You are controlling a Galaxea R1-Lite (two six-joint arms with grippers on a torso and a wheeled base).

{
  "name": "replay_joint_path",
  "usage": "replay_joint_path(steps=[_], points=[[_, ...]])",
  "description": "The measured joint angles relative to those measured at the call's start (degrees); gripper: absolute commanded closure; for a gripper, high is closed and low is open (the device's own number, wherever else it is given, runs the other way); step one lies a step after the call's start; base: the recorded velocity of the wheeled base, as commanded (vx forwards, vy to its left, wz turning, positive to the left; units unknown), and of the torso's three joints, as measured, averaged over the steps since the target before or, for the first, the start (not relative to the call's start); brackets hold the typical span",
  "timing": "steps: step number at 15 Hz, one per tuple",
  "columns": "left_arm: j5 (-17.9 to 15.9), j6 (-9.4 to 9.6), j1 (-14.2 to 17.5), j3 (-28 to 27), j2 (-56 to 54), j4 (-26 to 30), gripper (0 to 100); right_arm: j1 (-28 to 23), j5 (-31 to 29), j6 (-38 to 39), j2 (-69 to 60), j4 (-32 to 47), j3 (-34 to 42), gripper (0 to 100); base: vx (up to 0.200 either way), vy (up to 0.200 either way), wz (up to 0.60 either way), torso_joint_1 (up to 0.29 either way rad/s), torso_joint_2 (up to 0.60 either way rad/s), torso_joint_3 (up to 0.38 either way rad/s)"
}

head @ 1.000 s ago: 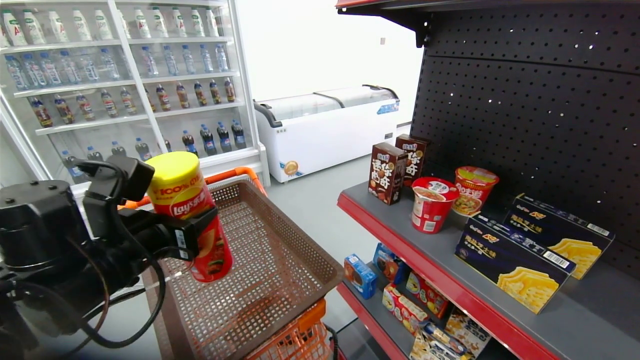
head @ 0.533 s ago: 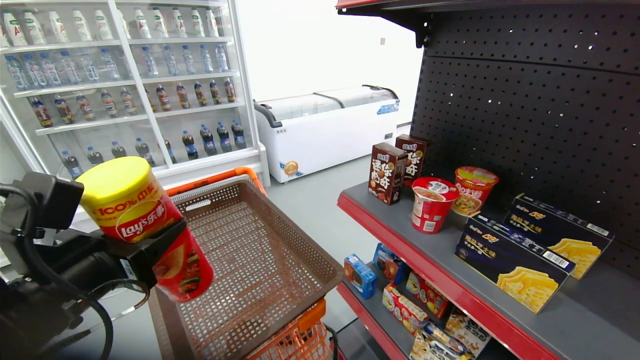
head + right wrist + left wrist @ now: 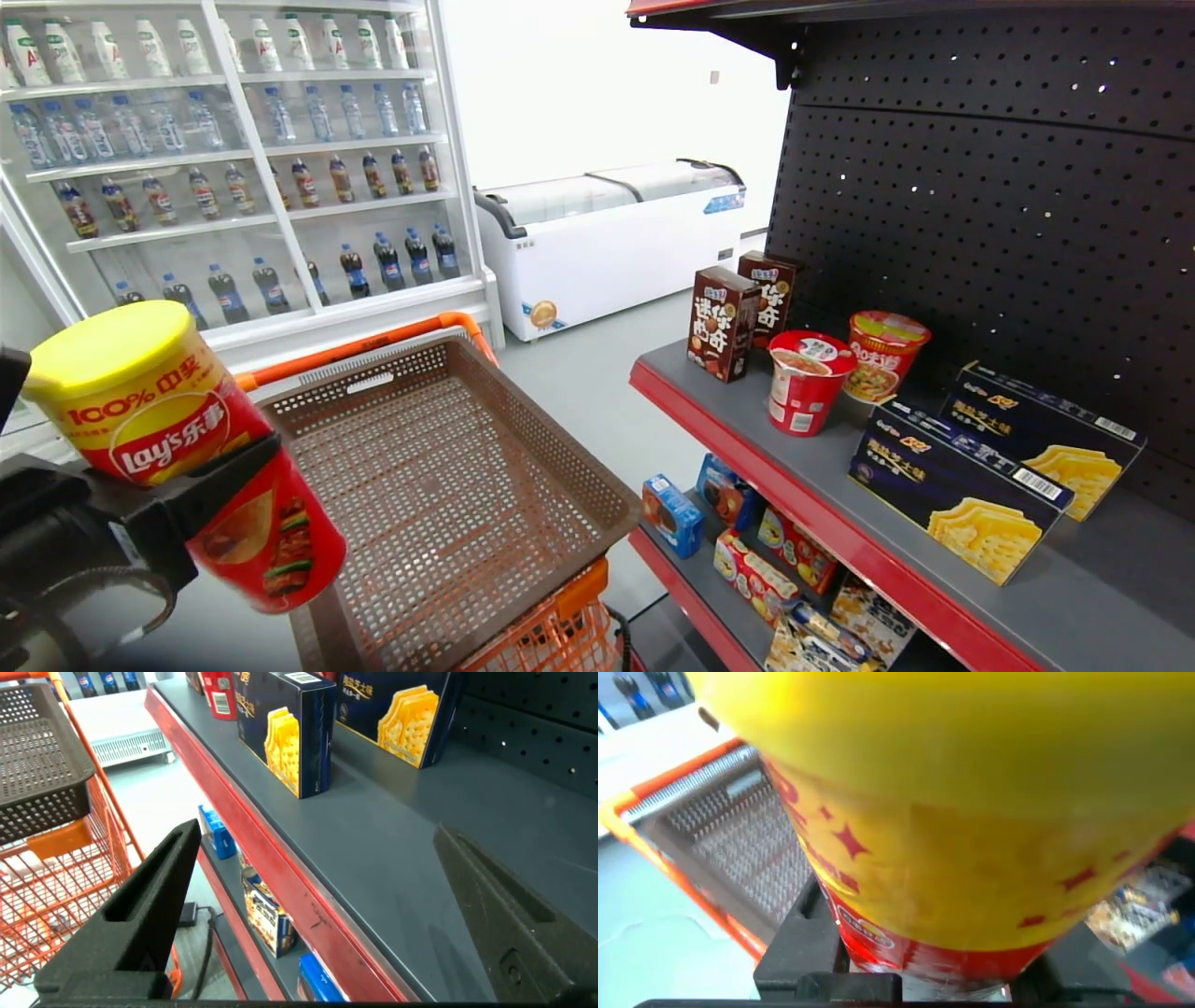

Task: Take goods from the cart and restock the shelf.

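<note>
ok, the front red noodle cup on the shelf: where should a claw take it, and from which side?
Just under the lid rim of the noodle cup, coming level from the shelf's open front edge, I'd say. It stands upright and narrows downward, so the rim should stop slipping. A second cup sits behind; a brown box and blue box flank it.

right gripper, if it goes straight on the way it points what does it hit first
Most likely the nearer dark blue cracker box; the open right gripper points toward it. The noodle cups stand farther along. Depth is hard to judge.
</note>
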Motion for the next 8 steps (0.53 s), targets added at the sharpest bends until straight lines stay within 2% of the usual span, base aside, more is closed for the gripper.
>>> replay_joint_path(steps=[4,7,8], points=[[-2.4,0.24,0.0,1.2,-5.2,1.7,100,0.0,0.0,0.0,0.0,0.0,0.0,0,0.0,0.0,0.0,0.0,0.0,0.0],[-2.9,0.29,-0.4,2.3,-8.2,2.6,100,0.0,0.0,0.0,0.0,0.0,0.0,0,0.0,0.0,0.0,0.0,0.0,0.0],[-2.9,0.29,-0.4,2.8,-9.4,3.8,100,0.0,0.0,0.0,0.0,0.0,0.0,0,0.0,0.0,-0.6,0.002,0.0,0.002]])
